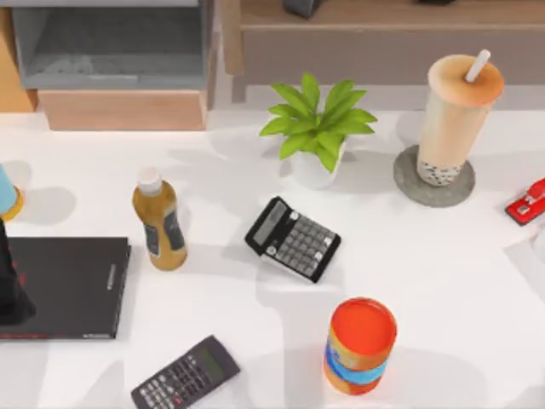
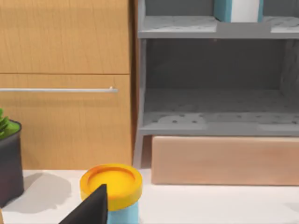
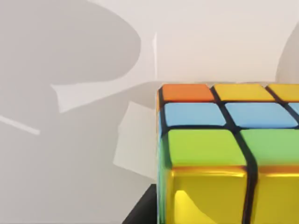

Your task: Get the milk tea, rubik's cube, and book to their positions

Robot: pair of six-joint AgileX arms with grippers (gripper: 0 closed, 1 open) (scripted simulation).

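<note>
From above, my landmark is the potted plant [image 1: 315,128] at mid-table: the milk tea [image 1: 456,115] stands to its right on a round grey coaster [image 1: 409,183], upright, lid on, straw poking out. My read is that the cup is top-heavy and smooth-walled, probably slick and a bit yielding, so I'd take it low to mid body, below the lid and above the pearls, and squeeze gently. Over on the right wrist camera, the rubik's cube [image 3: 219,154] sits right up against the lens, coloured tiles glossy; it should be rigid and light, best pinched on two flat opposite faces, though those shiny tiles could slip. Whether my right gripper is clamped on it or standing free, I cannot tell. The left arm shows as a dark shape [image 1: 13,285] far left of the plant, over a flat black book [image 1: 64,285]; on its wrist view a dark fingertip [image 2: 91,207] pokes in before a yellow-lidded blue tub [image 2: 112,189], and I cannot tell that gripper's state either. A teal-and-white edge up on the grey shelf [image 2: 219,28] may be a box [image 2: 223,9], but it is cut off, so I won't swear to it.
</note>
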